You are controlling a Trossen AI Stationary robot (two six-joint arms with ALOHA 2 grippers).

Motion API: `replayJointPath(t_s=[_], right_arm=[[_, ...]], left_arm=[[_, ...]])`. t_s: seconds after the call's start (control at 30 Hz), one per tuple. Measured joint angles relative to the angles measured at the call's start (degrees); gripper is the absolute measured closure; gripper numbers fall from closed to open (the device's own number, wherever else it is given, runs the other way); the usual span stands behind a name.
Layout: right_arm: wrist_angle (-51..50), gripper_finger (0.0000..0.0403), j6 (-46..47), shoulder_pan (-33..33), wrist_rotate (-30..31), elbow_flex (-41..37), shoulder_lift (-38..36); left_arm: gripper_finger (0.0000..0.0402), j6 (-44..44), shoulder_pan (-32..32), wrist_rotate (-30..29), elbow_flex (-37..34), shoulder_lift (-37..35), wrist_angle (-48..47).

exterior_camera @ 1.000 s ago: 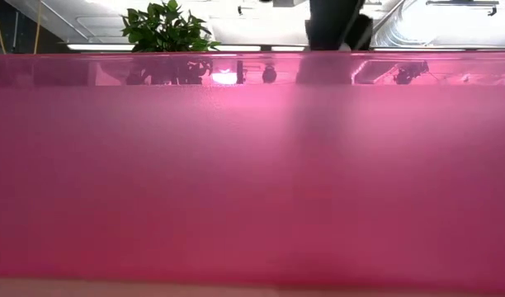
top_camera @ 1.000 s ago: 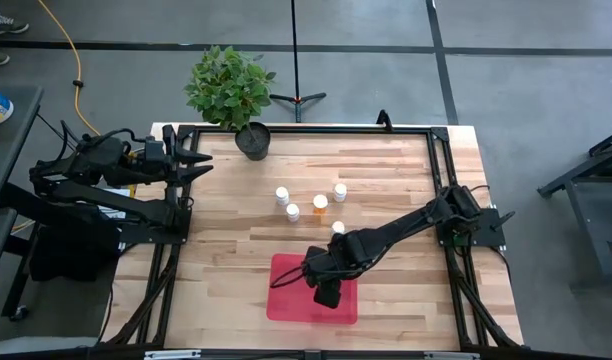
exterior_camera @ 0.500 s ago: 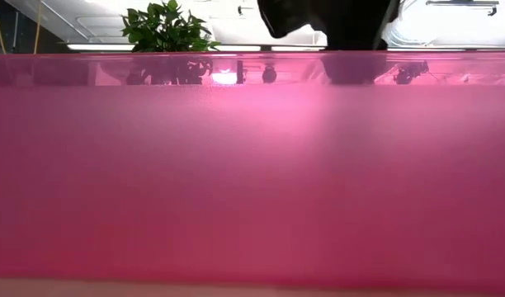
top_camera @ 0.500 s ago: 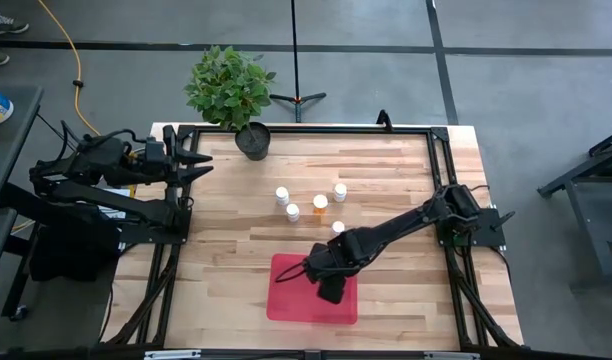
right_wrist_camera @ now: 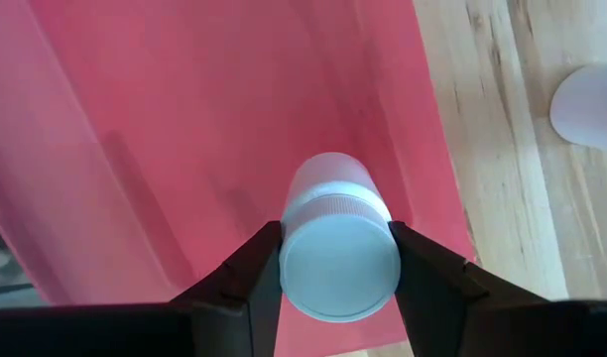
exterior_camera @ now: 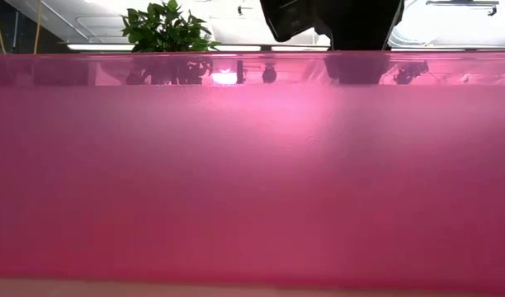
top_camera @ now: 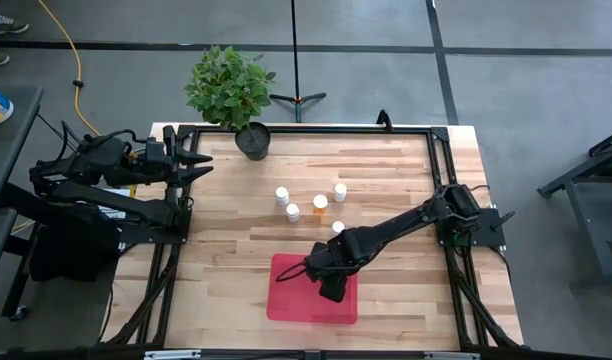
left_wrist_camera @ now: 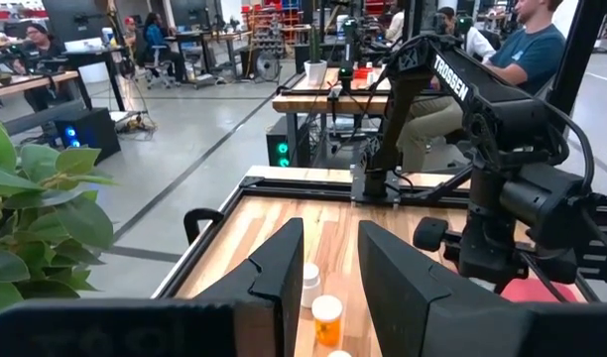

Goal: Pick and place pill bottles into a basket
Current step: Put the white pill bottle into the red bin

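My right gripper (top_camera: 331, 288) points down over the red basket (top_camera: 291, 300) and is shut on a white pill bottle (right_wrist_camera: 333, 213) with a white cap. Several more pill bottles stand on their bases on the wooden table beyond the basket: white ones (top_camera: 282, 195) (top_camera: 340, 191) (top_camera: 338, 228) and an orange one (top_camera: 320, 203). My left gripper (top_camera: 201, 167) waits level at the table's far left edge, with a narrow gap between its fingers (left_wrist_camera: 284, 268) and nothing in it. The basket's wall (exterior_camera: 252, 165) fills the low view. My right gripper pinches the bottle's white cap (right_wrist_camera: 296, 260) between its two fingers (right_wrist_camera: 246, 276), one on each side of the cap's rim. The fingers come from above, pointing down. The bottle hangs upright below them over the basket's floor (right_wrist_camera: 184, 119); whether its base touches the floor cannot be told.
A potted plant (top_camera: 229, 88) stands at the table's far edge, left of centre. A black frame (top_camera: 316, 129) runs round the table. One bottle (right_wrist_camera: 591, 104) stands close beside the basket's far edge. People sit at workbenches (left_wrist_camera: 323, 89) in the room beyond.
My right gripper has tipped a little over the basket with the white bottle still between its fingers, and its arm now shows larger in the low view. The bottles on the table have stayed in place.
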Motion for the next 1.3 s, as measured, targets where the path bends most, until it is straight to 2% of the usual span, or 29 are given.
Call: replayJointPath(t_s=[0.27,1.3], right_arm=[[4.6,0.0255,1.4,0.0,-2.0,-4.0,0.1],[5.8,0.0255,-0.2,-1.3,-0.4,-4.0,0.1]], left_arm=[[0.0268,0.0,0.0,0.0,0.0,0.0,0.0],[0.0268,0.0,0.0,0.0,0.0,0.0,0.1]])
